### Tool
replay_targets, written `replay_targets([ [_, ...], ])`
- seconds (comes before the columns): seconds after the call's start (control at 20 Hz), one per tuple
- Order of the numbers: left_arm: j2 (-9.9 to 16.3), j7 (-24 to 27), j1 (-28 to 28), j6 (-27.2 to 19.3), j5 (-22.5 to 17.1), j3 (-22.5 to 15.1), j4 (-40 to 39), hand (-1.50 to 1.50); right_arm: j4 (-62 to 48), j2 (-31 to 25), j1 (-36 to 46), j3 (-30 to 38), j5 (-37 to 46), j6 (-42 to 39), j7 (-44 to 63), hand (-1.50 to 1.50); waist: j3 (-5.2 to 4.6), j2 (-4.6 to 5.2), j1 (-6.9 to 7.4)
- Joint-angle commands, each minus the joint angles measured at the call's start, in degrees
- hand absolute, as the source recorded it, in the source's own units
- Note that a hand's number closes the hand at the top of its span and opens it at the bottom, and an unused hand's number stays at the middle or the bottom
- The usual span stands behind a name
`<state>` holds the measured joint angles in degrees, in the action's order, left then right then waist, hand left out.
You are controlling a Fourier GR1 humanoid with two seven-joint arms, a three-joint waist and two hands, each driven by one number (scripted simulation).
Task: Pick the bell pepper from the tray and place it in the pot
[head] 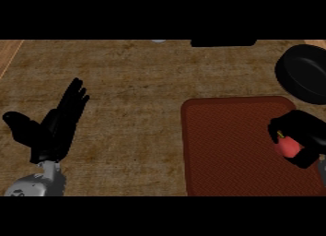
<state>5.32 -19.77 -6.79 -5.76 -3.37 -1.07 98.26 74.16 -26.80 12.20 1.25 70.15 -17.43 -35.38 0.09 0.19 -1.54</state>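
- My right hand (307, 138) curls round the red bell pepper (288, 145) at the right edge of the dark red tray (227, 147).
- The black pot (308, 73) sits at the desk's (125, 73) far right corner, just beyond the tray.
- My left hand (54, 126) rests open, fingers straight, near the desk's left edge.

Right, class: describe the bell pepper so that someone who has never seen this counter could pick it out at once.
Find the dark red tray at the counter's right. At its right edge the right hand curls its black fingers round the bell pepper. It is the only bright red thing there, below the black pot.
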Motion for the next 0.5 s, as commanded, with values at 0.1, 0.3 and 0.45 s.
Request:
replay_targets([
  [0.1, -0.29, 0.36, 1.19, -0.29, -0.57, 0.64, 0.58, 0.00, -13.54, -11.60, 0.73, 23.36, -9.52, -6.15, 5.79, 1.50, 0.13, 0.50, -1.17],
  [0.3, -0.49, -0.58, -0.45, 0.04, 0.31, -1.17, 1.41, 0.00, -23.00, -19.46, 5.49, 32.92, -12.02, -2.71, 6.68, 1.50, 0.23, 0.51, 1.42],
  [0.45, -0.60, 1.30, 0.83, 0.72, -0.18, -0.89, 0.47, 0.00, -28.84, -27.07, 7.75, 38.10, -14.40, -0.87, 2.62, 1.50, 0.18, 0.46, 2.02],
])
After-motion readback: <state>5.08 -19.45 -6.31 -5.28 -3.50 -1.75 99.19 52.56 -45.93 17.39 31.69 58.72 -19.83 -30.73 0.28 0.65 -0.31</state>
